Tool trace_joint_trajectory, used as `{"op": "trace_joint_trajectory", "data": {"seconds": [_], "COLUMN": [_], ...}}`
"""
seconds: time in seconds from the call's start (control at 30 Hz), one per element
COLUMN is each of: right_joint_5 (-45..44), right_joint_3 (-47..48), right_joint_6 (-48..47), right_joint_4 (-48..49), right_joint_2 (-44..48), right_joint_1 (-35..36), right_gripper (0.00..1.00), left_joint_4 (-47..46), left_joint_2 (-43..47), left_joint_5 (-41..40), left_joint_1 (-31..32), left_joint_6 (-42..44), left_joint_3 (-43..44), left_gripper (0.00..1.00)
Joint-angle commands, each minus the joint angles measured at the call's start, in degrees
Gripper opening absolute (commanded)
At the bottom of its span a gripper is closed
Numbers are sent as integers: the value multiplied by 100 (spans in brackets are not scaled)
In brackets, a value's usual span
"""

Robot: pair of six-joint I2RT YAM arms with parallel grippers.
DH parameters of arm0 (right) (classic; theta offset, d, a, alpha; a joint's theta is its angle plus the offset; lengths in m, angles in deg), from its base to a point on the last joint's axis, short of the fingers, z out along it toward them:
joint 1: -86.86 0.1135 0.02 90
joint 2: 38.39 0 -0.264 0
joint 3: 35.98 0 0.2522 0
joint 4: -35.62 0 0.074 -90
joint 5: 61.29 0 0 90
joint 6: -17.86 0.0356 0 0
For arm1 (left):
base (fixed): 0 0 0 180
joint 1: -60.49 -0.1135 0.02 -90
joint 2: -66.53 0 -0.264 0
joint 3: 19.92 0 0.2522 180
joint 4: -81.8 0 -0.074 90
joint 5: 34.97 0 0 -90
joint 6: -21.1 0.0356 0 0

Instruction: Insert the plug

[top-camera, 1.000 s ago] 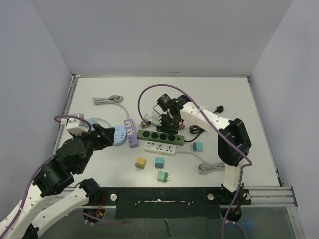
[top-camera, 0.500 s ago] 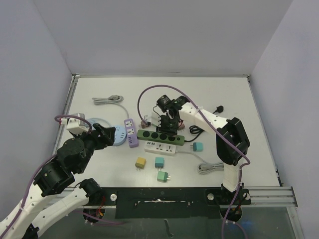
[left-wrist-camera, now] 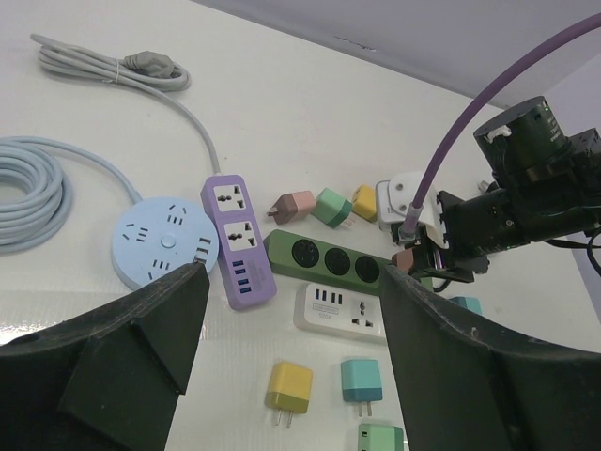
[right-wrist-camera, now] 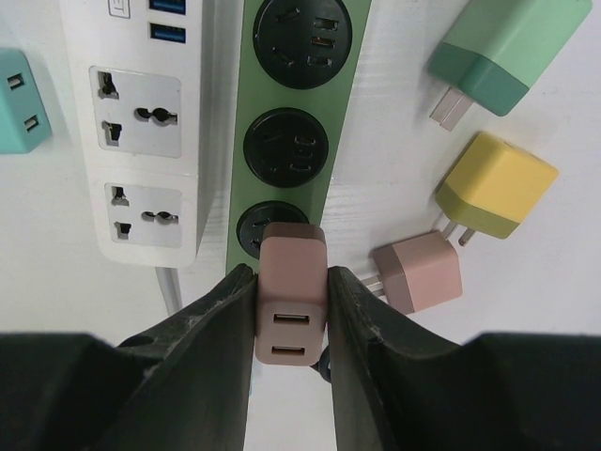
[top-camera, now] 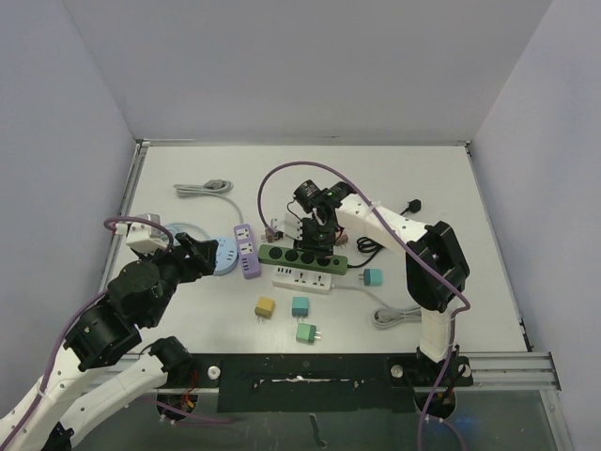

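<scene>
The right jaws are closed on a dusty-pink plug (right-wrist-camera: 291,293), one finger (right-wrist-camera: 214,324) pressed against each of its side faces. Its two USB ports face the wrist camera. The plug stands upright over the green power strip (right-wrist-camera: 293,122), at the round socket (right-wrist-camera: 266,228) nearest that camera. From here it cannot be told whether the prongs have entered the socket. Three more round sockets on the strip sit uncovered further along.

A white power strip (right-wrist-camera: 141,122) lies just beside the green one and parallel to it. On the green strip's other side three loose chargers rest on the bench (right-wrist-camera: 563,310): a green charger (right-wrist-camera: 512,47), a yellow charger (right-wrist-camera: 495,193) and a second pink charger (right-wrist-camera: 423,272), the last one near the held plug.

From above, the right arm (top-camera: 376,221) reaches across the middle of the bench to the green strip. The left arm (top-camera: 141,291) hangs over the left side, near a round blue socket hub (top-camera: 223,254) and a purple power strip (top-camera: 246,250). The left jaws stand wide apart and hold nothing, their dark fingers (left-wrist-camera: 131,348) framing the wrist view.
</scene>
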Motion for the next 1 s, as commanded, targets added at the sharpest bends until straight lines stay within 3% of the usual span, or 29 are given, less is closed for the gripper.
{"op": "trace_joint_trajectory", "data": {"seconds": [0.0, 0.5, 0.97], "right_joint_5": [-200, 82, -204], "right_joint_3": [-9, 8, -251], "right_joint_6": [43, -137, -57], "right_joint_4": [-321, -19, 333], "right_joint_2": [50, -316, -619], "right_joint_1": [-106, -146, -191], "right_gripper": [10, 11, 11], "left_joint_4": [-243, -437, -521], "left_joint_2": [20, -127, -242], "left_joint_5": [25, 23, -16], "left_joint_1": [4, 5, 5], "left_joint_6": [99, 211, 336], "left_joint_3": [41, 35, 23], "left_gripper": [71, 71, 71]}}
